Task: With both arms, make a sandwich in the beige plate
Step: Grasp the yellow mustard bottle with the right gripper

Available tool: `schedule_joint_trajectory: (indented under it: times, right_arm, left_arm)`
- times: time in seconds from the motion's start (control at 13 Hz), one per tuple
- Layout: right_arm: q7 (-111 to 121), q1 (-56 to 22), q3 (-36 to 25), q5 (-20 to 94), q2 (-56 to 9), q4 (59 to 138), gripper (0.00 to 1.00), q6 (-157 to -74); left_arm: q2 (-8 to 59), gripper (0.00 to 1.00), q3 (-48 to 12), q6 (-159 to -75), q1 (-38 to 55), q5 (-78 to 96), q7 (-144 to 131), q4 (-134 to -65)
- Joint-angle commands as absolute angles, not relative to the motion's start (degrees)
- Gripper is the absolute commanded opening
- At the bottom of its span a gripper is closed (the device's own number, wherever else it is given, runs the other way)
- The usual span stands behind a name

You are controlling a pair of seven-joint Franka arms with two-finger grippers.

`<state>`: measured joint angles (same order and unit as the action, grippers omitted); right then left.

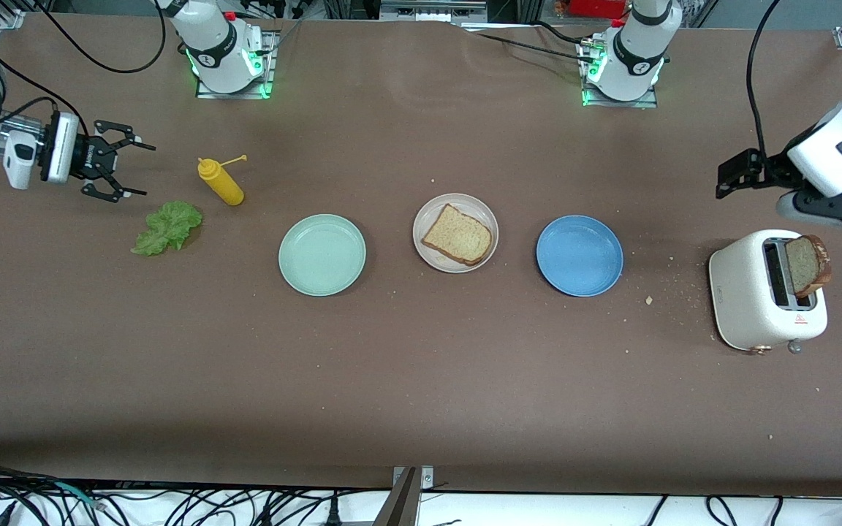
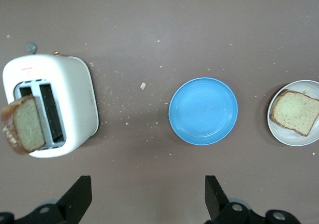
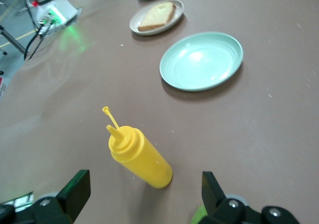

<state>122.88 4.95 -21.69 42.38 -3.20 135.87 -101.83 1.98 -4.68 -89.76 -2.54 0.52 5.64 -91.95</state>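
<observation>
Front view: the right gripper (image 1: 123,168) hangs at the right arm's end of the surface (image 1: 421,380), fingers spread apart and holding nothing. The yellow squeeze bottle (image 1: 221,183) stands just beside its fingertips, toward the middle of the surface, and the lettuce leaf (image 1: 167,227) lies flat nearby with bare surface all around it. The beige plate (image 1: 482,219) sits well away from this gripper, between the mint green plate (image 1: 321,254) and the blue plate (image 1: 579,256), with clear gaps between the three rims. One bread slice (image 1: 457,234) lies inside the beige plate. The left gripper (image 1: 739,174) hangs at the left arm's end, above the white toaster (image 1: 750,292), where a second bread slice (image 1: 807,264) stands up out of a slot.

Left wrist view: the left gripper (image 2: 147,196) has its fingers wide apart and empty. The toaster (image 2: 75,104) with its slice (image 2: 22,127) is closest to it, then the blue plate (image 2: 203,110), then the beige plate (image 2: 284,134) cut by the frame edge. Crumbs dot the open surface between them.

Right wrist view: the right gripper (image 3: 144,196) is spread and empty, the squeeze bottle (image 3: 139,157) standing beyond its fingertips without touching them. The mint green plate (image 3: 202,60) and beige plate (image 3: 149,27) lie farther off.
</observation>
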Motion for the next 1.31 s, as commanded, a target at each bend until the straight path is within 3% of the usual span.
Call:
schedule_joint_trajectory:
  times: [0.0,0.31,0.54,1.23]
  right_arm:
    - [134.2,5.5,-24.1,47.9,-10.6,135.7,0.99,-97.3]
    - [143.9,6.5,-24.2,52.8,-17.3,135.7,0.99,-92.5]
    - [147.5,6.6,-24.2,54.2,-20.9,135.7,0.99,-90.6]
    - [154.9,5.9,-23.4,60.8,-30.1,135.6,0.99,-88.8]
  left_arm:
    - [-2.1,1.00,-7.8,-92.9,-5.2,1.1,4.7,-97.5]
    - [-6.6,1.00,-8.0,-94.0,-4.2,1.1,4.7,-103.8]
    - [-3.9,1.00,-3.4,-93.5,2.0,0.7,4.7,-100.8]
    - [-2.9,1.00,-3.5,-92.6,1.5,0.7,4.7,-99.3]
